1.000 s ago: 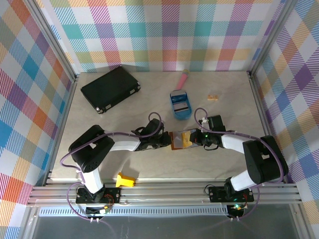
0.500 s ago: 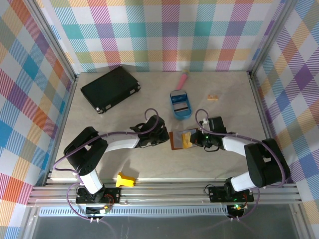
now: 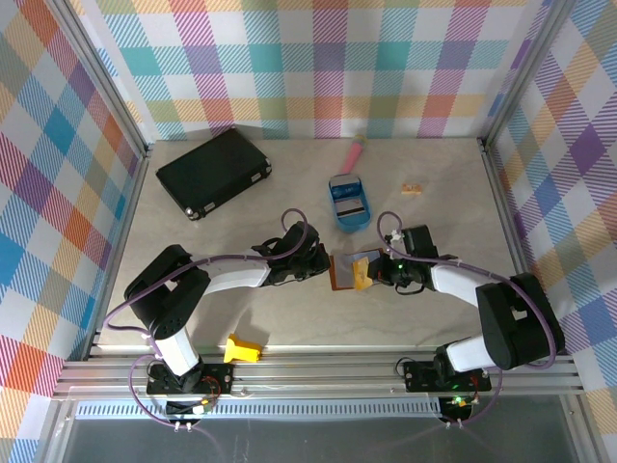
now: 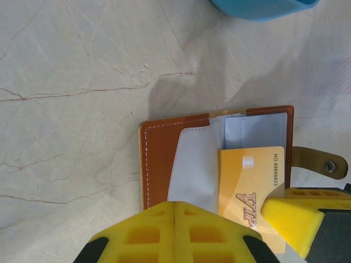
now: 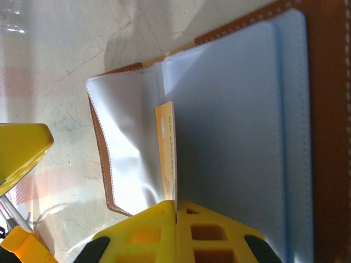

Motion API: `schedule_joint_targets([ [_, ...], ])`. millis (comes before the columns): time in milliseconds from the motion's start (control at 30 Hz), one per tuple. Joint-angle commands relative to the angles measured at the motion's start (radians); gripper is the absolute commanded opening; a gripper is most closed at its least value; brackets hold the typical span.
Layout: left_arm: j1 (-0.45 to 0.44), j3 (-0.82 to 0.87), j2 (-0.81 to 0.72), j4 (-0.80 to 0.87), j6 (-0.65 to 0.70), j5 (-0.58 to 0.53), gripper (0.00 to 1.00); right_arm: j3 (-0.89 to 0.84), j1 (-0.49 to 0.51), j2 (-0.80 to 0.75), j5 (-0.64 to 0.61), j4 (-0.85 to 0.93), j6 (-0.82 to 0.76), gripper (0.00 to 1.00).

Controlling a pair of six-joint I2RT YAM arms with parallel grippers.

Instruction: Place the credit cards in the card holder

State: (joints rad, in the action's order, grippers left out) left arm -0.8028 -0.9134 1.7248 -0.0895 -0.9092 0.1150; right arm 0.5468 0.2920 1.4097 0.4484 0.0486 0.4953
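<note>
**Slide the gold card in flat and square to the pocket**

The card holder [image 4: 159, 159] lies open mid-table, just near of the blue tray [image 3: 335, 198], with its snap tab [image 4: 321, 163] on the right. The right gripper [image 5: 175, 205] is clenched on the gold credit card [image 4: 249, 186]. The card's far-left end lies over the holder's right half, beside the grey-blue lining [image 5: 230, 126]. The left gripper [image 4: 174, 205] is clenched empty at the holder's left edge; I cannot tell whether it presses the leather.

In my judgement the card is at the pocket mouth, not seated. To do this well:

- Lower the card so it runs almost parallel to the lining.
- Line its leading edge up with the slot.
- Push leftward slowly.

The holder looks light and may skid, so the left gripper should brace its left edge. Let go only once most of the card is covered.
</note>
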Motion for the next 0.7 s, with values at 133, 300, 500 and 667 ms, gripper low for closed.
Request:
schedule_joint_targets([
  [133,-0.004,0.01,-0.003,-0.016,-0.01,0.014,0.02,0.071,-0.053,-0.006,-0.019,0.085,-0.076,0.0],
  [300,-0.004,0.011,0.006,-0.028,-0.01,0.025,0.02,0.069,-0.055,0.031,0.016,0.041,-0.06,0.0],
  [500,-0.006,-0.002,0.02,-0.04,0.013,0.053,0.02,0.034,-0.055,0.031,0.016,-0.014,-0.014,0.0],
  [667,-0.009,-0.021,0.054,-0.073,0.015,0.074,0.02,-0.001,-0.054,0.043,0.014,-0.067,0.026,0.0],
])
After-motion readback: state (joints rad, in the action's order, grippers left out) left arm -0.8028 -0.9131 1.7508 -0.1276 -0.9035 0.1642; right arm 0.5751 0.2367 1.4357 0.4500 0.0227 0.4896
